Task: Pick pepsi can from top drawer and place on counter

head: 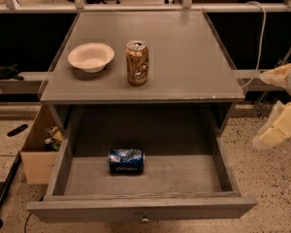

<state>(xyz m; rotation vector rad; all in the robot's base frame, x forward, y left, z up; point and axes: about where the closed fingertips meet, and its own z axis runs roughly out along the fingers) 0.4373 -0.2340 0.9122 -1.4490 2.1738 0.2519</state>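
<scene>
In the camera view, your gripper [277,129] hangs far right, well apart from the pepsi can [126,160]. It is open. The can lies sideways inside the open top drawer [140,209]. The reach has begun: keep going down to the can.

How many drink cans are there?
2. A gold-brown aluminium can stands on the grey counter; a blue pepsi can lies sideways in the open grey drawer. The pale gripper hangs far right.
</scene>
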